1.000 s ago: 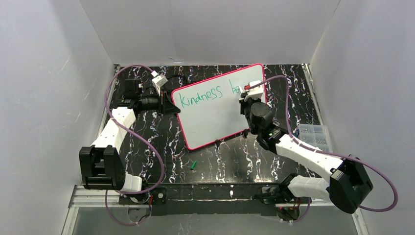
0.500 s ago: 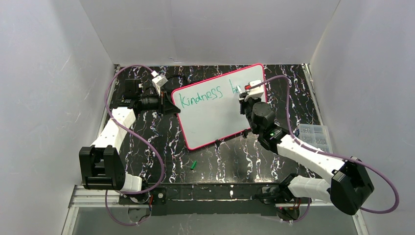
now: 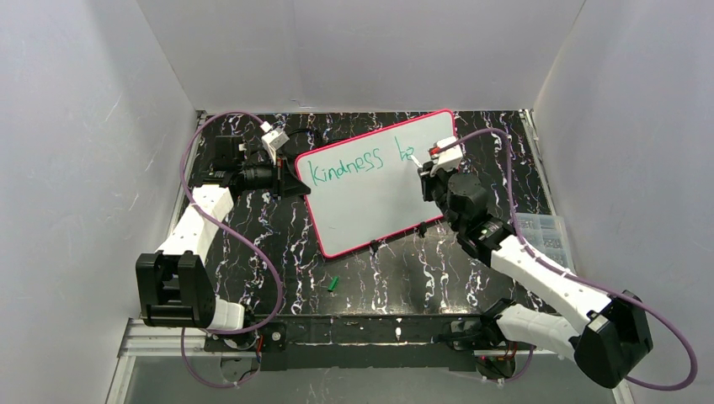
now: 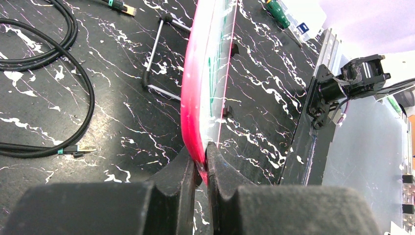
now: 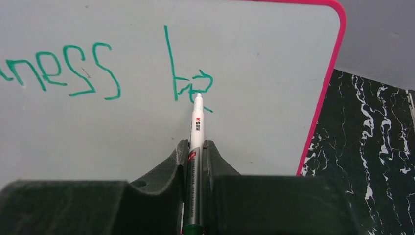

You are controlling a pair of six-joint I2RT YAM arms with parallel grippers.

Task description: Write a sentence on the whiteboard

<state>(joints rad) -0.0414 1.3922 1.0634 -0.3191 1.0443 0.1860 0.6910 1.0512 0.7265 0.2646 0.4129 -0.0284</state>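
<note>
The whiteboard [image 3: 370,198], white with a pink-red rim, stands tilted on the dark marbled table. Green lettering [image 3: 345,167] reads "kindness" followed by "be" [image 5: 188,81]. My left gripper [image 3: 293,183] is shut on the board's left rim [image 4: 195,98], seen edge-on in the left wrist view. My right gripper [image 3: 428,168] is shut on a white and silver marker [image 5: 195,142], its tip touching the board at the bottom of the "e". The rest of the sentence does not show.
A green marker cap [image 3: 333,284] lies on the table in front of the board. A clear parts box [image 3: 543,234] sits at the right edge. Black cables [image 4: 54,73] and a wire stand [image 4: 159,54] lie behind the board. Small black clips [image 3: 421,227] line its lower edge.
My right gripper has moved slightly with the marker, writing the "e" after the "b". The left arm and the board have not moved.
</note>
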